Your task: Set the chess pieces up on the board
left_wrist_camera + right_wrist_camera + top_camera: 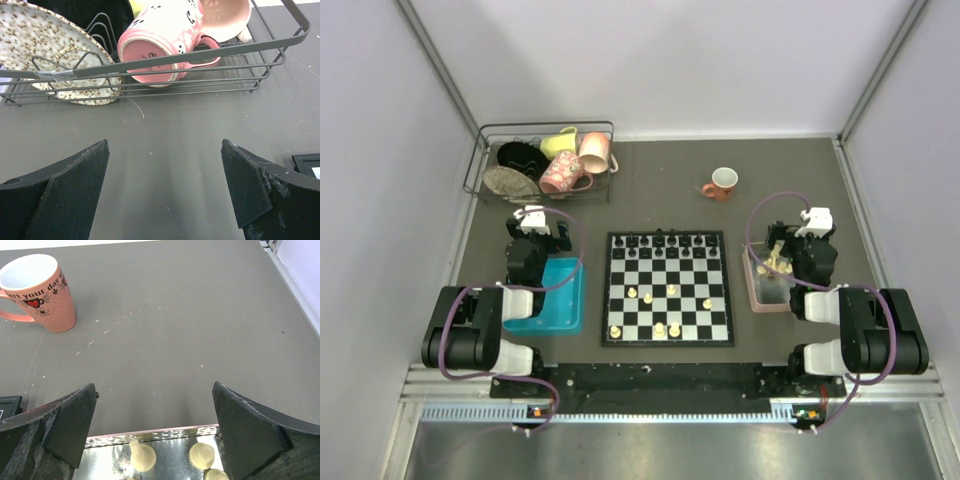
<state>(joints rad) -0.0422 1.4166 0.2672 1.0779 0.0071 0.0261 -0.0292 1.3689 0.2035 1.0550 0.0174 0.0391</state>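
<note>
Right tool [154,399] hangs spread open over the pink tray [767,300] by the tabletop's [775,170] right edge, chess pieces [142,456] just beneath, board [667,290] to its left, while the released left tool [165,157] sits farther away.
</note>
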